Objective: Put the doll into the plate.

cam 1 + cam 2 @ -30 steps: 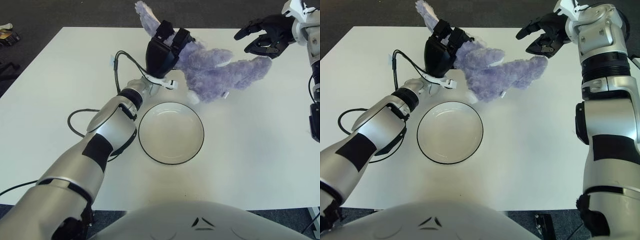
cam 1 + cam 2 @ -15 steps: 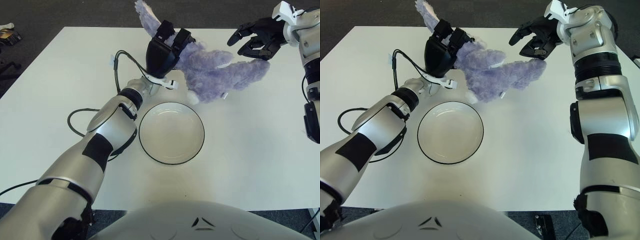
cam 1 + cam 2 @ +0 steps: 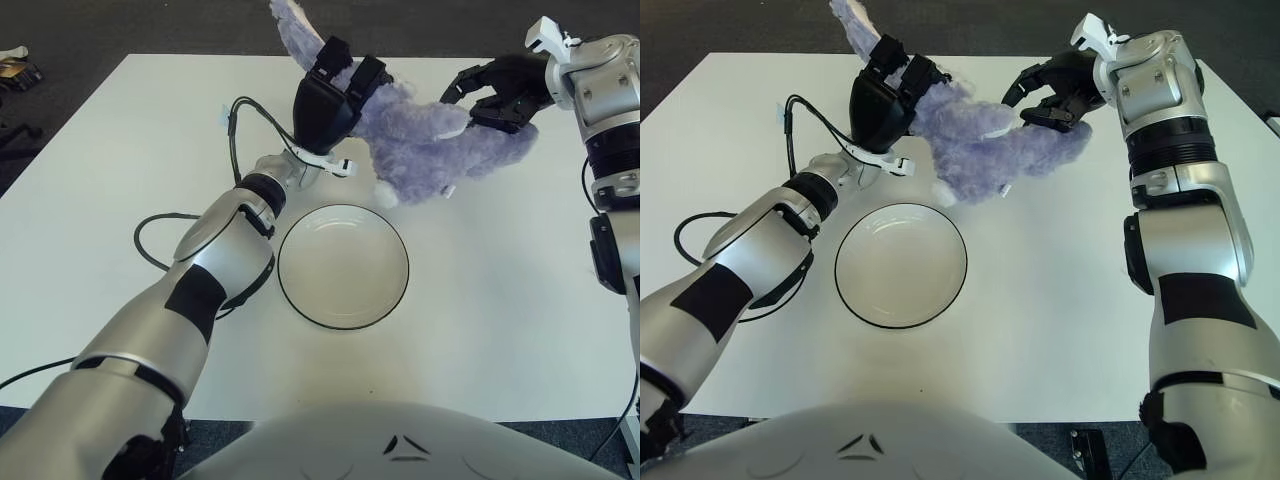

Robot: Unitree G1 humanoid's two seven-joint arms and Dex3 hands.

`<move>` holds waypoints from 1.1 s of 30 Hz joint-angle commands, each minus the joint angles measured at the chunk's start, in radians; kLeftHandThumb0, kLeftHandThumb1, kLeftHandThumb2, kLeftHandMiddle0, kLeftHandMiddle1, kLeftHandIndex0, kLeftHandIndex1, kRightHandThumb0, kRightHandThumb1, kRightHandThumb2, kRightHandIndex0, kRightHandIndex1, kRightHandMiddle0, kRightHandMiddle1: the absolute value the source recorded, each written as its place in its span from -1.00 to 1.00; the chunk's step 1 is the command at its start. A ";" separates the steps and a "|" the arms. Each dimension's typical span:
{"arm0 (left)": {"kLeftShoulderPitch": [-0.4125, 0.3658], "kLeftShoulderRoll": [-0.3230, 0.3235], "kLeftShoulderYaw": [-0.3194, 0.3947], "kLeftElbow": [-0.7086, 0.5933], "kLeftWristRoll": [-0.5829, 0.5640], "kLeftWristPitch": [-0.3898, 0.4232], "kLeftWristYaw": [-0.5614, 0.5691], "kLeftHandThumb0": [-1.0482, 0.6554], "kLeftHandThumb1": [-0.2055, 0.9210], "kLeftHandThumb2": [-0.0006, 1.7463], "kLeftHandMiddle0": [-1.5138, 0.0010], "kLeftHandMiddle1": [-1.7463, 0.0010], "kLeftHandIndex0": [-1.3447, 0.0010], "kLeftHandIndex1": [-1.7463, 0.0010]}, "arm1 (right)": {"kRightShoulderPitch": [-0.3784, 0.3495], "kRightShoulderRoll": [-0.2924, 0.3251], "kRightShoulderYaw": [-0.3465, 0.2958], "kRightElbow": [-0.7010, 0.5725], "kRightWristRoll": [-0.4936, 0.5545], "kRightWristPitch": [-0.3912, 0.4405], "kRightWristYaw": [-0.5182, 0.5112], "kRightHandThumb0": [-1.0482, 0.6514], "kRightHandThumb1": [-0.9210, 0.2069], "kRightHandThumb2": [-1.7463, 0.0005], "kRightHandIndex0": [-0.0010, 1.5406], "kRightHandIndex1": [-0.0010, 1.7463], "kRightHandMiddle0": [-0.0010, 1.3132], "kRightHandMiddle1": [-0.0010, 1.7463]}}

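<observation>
A fluffy purple doll [image 3: 420, 145] is held up over the far part of the white table [image 3: 510, 310], just beyond a white plate [image 3: 343, 266] with a dark rim. My left hand [image 3: 335, 88] is shut on the doll's left part, with a long purple ear sticking up behind the fingers. My right hand [image 3: 492, 92] shows at the doll's right end, its black fingers spread and arched over the top of the plush limb. The plate lies flat with nothing in it, below and in front of the doll.
Black cables [image 3: 158, 232] loop along my left forearm and over the table on the left. The table's far edge runs just behind the doll, with dark floor [image 3: 150, 25] beyond. My own torso [image 3: 400, 440] fills the bottom of the view.
My right hand has swung left and down from off the table's far right corner until its fingers are over the doll's right end. The left hand, doll and plate have stayed put.
</observation>
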 commanded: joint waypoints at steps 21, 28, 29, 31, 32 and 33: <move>-0.041 0.008 0.003 0.028 -0.008 0.043 -0.126 0.78 -0.09 0.52 0.19 -1.00 -0.37 -1.00 | 0.136 -0.052 -0.018 -0.395 -0.069 0.069 -0.203 0.11 0.36 -0.49 -0.93 0.14 -1.00 0.36; -0.042 0.010 0.011 0.035 -0.015 0.100 -0.182 0.80 -0.16 0.57 0.15 -1.00 -0.39 -1.00 | 0.180 -0.090 0.010 -0.506 -0.146 0.049 -0.248 -0.37 0.05 -0.10 -0.73 -0.11 -1.00 0.03; -0.042 0.010 0.012 0.036 -0.015 0.111 -0.187 0.80 -0.16 0.57 0.15 -1.00 -0.39 -1.00 | 0.184 -0.095 0.012 -0.515 -0.149 0.042 -0.245 -0.39 0.02 -0.08 -0.72 -0.09 -1.00 0.01; -0.042 0.010 0.014 0.037 -0.016 0.124 -0.196 0.80 -0.17 0.58 0.14 -1.00 -0.39 -1.00 | 0.189 -0.100 0.010 -0.528 -0.153 0.033 -0.244 -0.47 -0.07 0.01 -0.70 0.01 -1.00 -0.06; -0.042 0.010 0.015 0.037 -0.016 0.129 -0.199 0.80 -0.17 0.58 0.14 -1.00 -0.39 -1.00 | 0.192 -0.101 0.009 -0.532 -0.154 0.030 -0.243 -0.48 -0.09 0.03 -0.70 0.02 -1.00 -0.07; -0.041 0.009 0.017 0.037 -0.018 0.134 -0.208 0.80 -0.17 0.58 0.14 -1.00 -0.39 -1.00 | 0.195 -0.104 0.004 -0.538 -0.153 0.027 -0.244 -0.50 -0.11 0.04 -0.70 0.04 -1.00 -0.09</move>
